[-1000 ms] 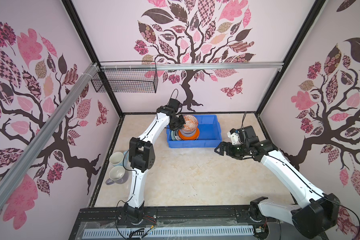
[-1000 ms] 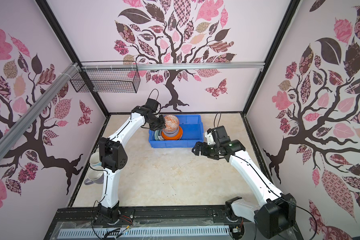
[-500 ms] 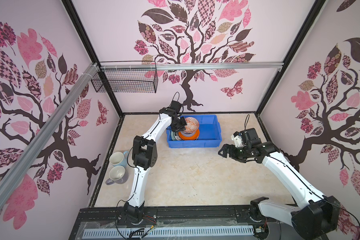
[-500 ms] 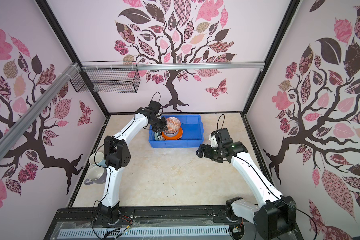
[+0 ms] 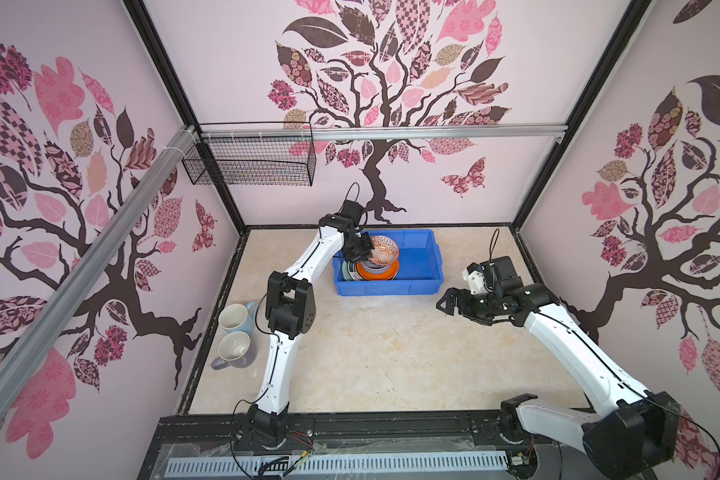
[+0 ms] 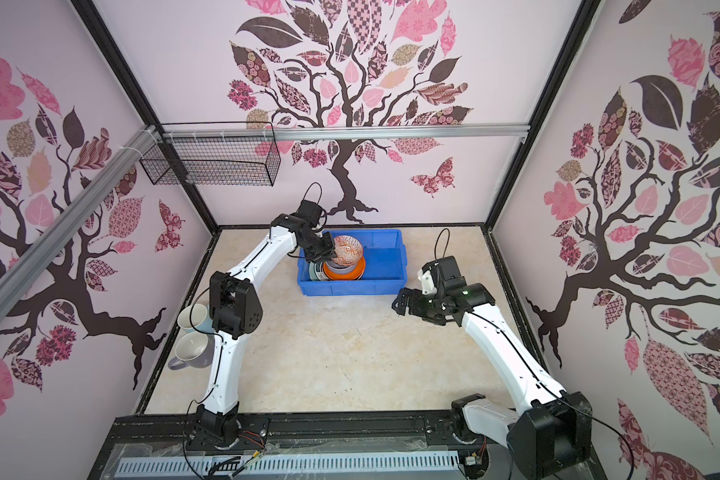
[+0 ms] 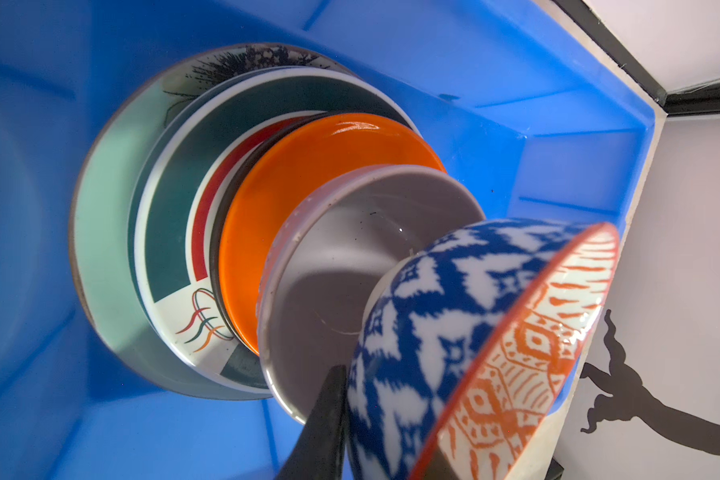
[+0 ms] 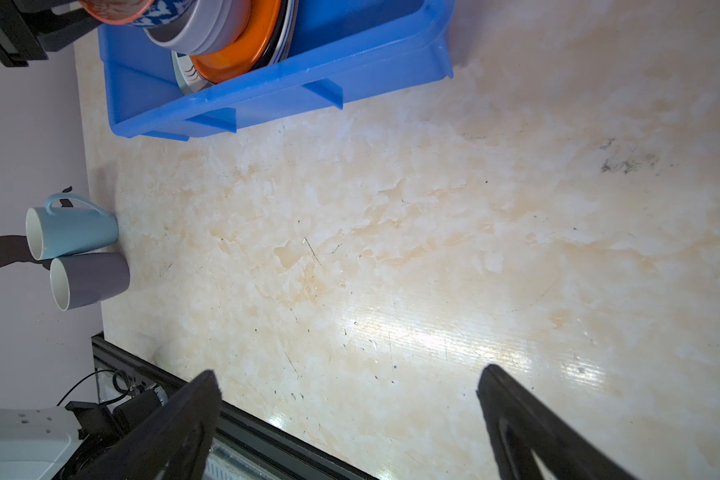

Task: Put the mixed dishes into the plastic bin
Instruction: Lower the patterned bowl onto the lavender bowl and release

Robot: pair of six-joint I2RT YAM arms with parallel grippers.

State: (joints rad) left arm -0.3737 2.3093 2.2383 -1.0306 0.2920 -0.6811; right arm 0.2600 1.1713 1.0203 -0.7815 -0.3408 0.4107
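Left gripper (image 5: pixel 364 249), arm outstretched over bright blue plastic bin (image 5: pixel 391 287), pinches tilted orange-patterned bowl (image 5: pixel 385 249); right gripper (image 5: pixel 443 303) hovers, fingers (image 8: pixel 192 415) spread.

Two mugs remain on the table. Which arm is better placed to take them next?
Probably left. The blue mug and the lavender mug stand at the left edge of the table beside the left arm; the right gripper hangs open far across. First the left gripper must release the orange-patterned bowl.
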